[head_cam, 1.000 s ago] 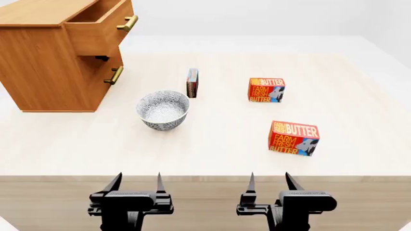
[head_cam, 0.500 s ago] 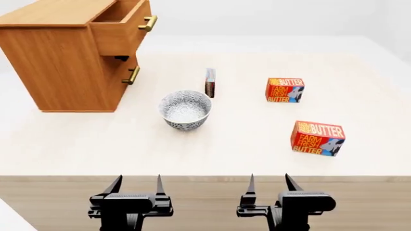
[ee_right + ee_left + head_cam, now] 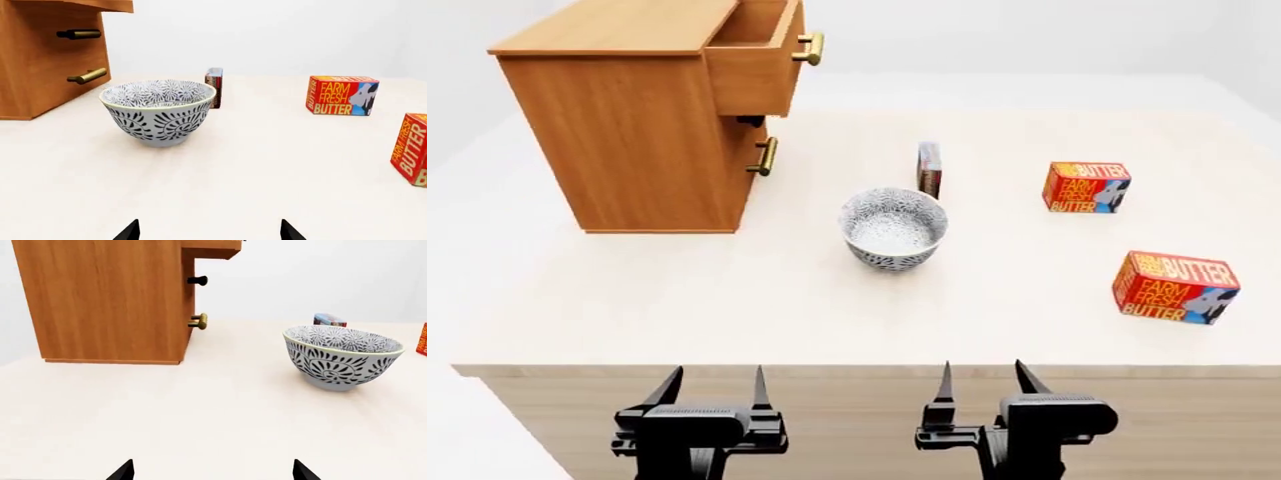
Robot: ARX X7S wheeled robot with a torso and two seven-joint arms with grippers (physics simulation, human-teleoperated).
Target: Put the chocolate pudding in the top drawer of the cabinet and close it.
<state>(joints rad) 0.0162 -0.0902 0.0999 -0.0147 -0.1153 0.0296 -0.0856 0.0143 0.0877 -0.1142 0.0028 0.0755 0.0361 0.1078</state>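
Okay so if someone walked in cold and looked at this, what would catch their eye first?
Probably the big orange-brown cabinet at the table's far left, its top drawer pulled open. Next, the patterned bowl mid-table, with the small chocolate pudding box upright just behind it, and two bright butter boxes off to the right. Both grippers, left and right, hang open and empty at the near edge.

Sim'd kitchen-type setup, w/ plain white walls showing no detail. A pale wood-grain surface (image 3: 694, 300) is carrying household stuff: orange-brown wood cabinet (image 3: 627, 130) w/ brass bar handles, a blue-and-white patterned ceramic bowl (image 3: 893, 228), and two orange-red "FARM FRESH BUTTER" boxes (image 3: 1086, 188) (image 3: 1176, 286) sitting as groceries.
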